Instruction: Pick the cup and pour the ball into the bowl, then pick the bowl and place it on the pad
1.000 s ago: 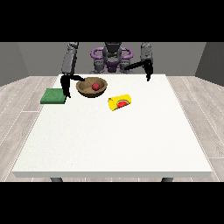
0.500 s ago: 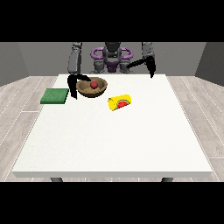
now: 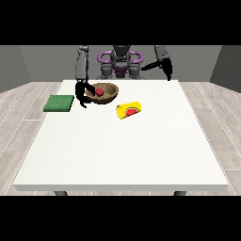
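Robot body: a small figure behind the far edge of the counter. Torso (image 3: 121, 67) dark grey with purple trim; a purple ring-shaped band curves round the hips on both sides. Head (image 3: 120, 50) out of view. Forearms are grey, smooth-sided cylinders, lighter along one edge; the hands lower down are black. The hand at the view's left (image 3: 82, 95) is black throughout, with slender black fingers. The hand at the view's right (image 3: 166, 68) is likewise black, and its forearm is thick and grey. No cables, screws or markings can be made out.
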Robot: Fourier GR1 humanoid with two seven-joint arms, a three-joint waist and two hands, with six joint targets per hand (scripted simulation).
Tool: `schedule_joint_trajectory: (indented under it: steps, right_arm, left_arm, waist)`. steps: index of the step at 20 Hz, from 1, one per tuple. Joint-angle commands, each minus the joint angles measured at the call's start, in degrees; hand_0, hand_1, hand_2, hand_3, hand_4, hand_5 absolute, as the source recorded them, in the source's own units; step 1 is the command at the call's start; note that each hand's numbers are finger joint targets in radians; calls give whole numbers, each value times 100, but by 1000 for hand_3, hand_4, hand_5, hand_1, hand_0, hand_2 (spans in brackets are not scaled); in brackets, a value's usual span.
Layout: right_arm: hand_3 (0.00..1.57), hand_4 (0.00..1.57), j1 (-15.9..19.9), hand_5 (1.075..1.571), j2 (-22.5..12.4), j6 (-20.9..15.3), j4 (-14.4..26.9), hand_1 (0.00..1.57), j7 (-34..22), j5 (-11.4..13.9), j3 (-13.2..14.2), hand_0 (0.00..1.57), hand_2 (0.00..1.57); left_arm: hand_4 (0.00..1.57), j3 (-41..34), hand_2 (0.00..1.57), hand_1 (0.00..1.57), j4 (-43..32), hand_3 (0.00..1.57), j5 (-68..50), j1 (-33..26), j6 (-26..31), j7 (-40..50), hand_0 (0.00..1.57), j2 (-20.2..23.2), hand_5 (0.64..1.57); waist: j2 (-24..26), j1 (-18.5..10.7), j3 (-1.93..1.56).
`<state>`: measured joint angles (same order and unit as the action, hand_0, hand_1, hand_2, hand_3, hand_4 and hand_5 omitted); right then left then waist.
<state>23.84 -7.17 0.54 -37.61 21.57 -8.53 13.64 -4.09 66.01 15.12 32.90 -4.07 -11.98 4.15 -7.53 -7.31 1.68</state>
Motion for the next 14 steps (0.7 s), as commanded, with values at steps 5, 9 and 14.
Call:
schedule_joint_trajectory:
  steps: [5, 9, 14]
  right_arm:
    - [1571, 1023, 465, 1555, 72, -788, -64, 1571, -1589, 394, -411, 1571, 1571]
    - [1571, 1028, 467, 1554, -123, -751, -78, 1571, -2032, 450, -468, 1571, 1571]
    - [1571, 1048, 608, 1553, -488, -81, -633, 1571, -3102, 130, -455, 1571, 1571]
  left_arm:
    - [0, -416, 0, 0, -472, 0, -230, -153, 80, -239, 0, 301, 1570]
    - [0, -403, 0, 0, -330, 0, -277, -535, 61, -136, 0, 301, 1570]
    - [0, -708, 0, 0, -739, 0, -328, -810, -15, -447, 0, 593, 1570]
  waist:
    - [136, 380, -159]
    - [553, 393, -167]
    - [927, 982, -164]
